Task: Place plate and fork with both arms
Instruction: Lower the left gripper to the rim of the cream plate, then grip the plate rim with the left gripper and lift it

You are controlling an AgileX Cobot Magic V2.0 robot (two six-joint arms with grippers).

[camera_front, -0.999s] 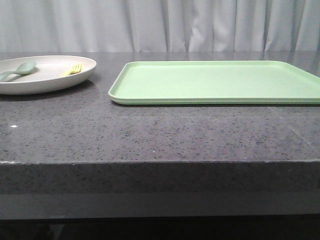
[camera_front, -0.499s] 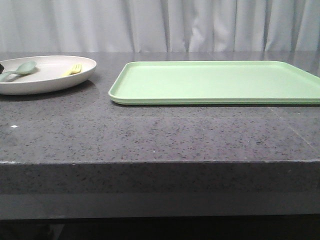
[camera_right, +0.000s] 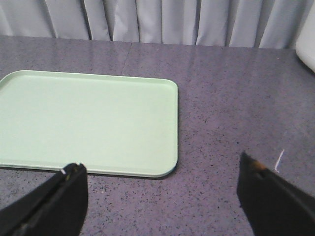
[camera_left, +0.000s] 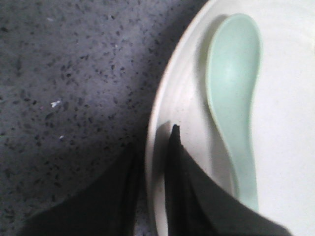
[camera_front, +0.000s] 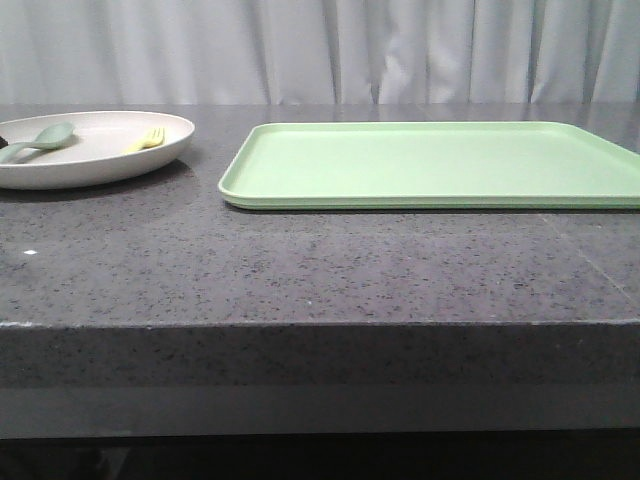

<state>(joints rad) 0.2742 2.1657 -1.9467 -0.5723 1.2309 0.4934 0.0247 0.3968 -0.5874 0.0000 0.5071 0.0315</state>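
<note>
The cream plate [camera_front: 95, 165] sits at the far left of the table, with the pale-yellow fork [camera_front: 147, 139] and a teal-green spoon [camera_front: 40, 137] lying in it. In the left wrist view my left gripper [camera_left: 153, 147] is shut on the plate's rim [camera_left: 162, 98], one finger outside it and one inside, next to the spoon [camera_left: 234, 83]. The fork is out of that view. My right gripper [camera_right: 162, 169] is open and empty above the bare table, near a corner of the tray. It does not show in the front view.
A large rectangular light-green tray [camera_front: 430, 160] lies to the right of the plate and shows nothing on it; it also shows in the right wrist view [camera_right: 88, 118]. The table is dark speckled stone [camera_front: 320, 270], with a grey curtain behind it.
A dark tip of my left gripper has come into the front view at the plate's left edge. The plate has shifted very slightly to the right.
</note>
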